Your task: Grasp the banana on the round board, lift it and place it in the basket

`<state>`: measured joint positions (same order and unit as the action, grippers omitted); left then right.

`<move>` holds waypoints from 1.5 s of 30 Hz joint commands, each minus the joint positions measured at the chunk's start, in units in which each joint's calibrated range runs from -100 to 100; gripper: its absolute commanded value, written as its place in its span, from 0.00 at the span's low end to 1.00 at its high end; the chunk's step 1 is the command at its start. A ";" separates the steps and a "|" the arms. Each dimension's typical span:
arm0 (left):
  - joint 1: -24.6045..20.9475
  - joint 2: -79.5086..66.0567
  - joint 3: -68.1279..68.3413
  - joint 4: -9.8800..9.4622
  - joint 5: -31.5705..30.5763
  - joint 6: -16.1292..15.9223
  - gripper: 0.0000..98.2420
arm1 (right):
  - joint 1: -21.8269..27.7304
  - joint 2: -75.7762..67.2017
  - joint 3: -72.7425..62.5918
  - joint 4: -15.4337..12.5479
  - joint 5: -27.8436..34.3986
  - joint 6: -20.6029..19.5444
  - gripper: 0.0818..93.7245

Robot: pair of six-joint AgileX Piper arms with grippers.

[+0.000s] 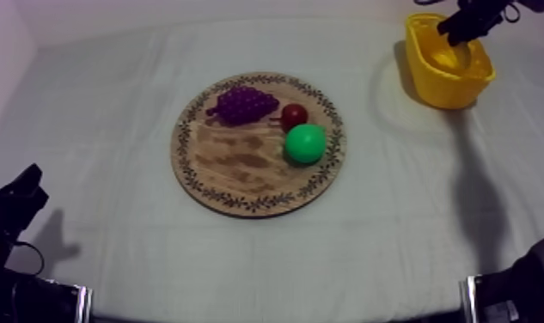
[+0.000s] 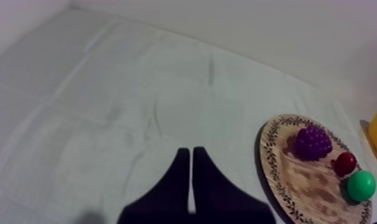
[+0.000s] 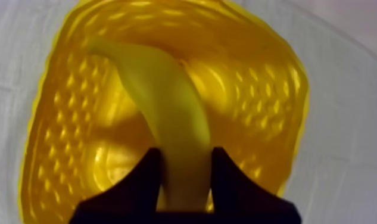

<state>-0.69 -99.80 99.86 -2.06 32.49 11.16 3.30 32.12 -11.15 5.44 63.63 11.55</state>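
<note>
Right gripper (image 3: 186, 154) clamps the banana (image 3: 161, 95) over the yellow basket (image 3: 65, 149), the fruit's far end low inside. Released while tilted, it could catch the rim and tip out, or nudge the light basket. Left gripper (image 2: 192, 154) rests pinched narrow over the cloth-covered surface (image 1: 112, 172); plain pale walls (image 1: 241, 10) stand behind.

My right hand (image 3: 184, 156) hides the lower end of the curved yellow toy banana (image 3: 167, 101) it clamps over the bright yellow plastic basket (image 3: 265, 83). From above, I can't tell the banana from the basket's inside. Well apart from the basket, the round green toy fruit (image 1: 305, 143) sits on the wooden plate.
</note>
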 commanded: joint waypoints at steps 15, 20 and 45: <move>0.00 -0.03 0.03 -0.01 0.01 0.00 0.00 | 0.01 6.52 -2.06 -0.31 -3.89 -1.57 0.26; 0.00 -0.03 0.03 -0.01 0.01 0.00 0.00 | 0.04 6.95 -2.27 -0.52 -4.38 -2.18 0.33; 0.00 -0.03 0.03 -0.01 0.01 0.00 0.00 | 0.62 -14.56 17.56 -5.23 -11.69 -0.57 0.02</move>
<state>-0.69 -99.80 99.86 -2.06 32.49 11.16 3.93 22.07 2.46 0.71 52.56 10.60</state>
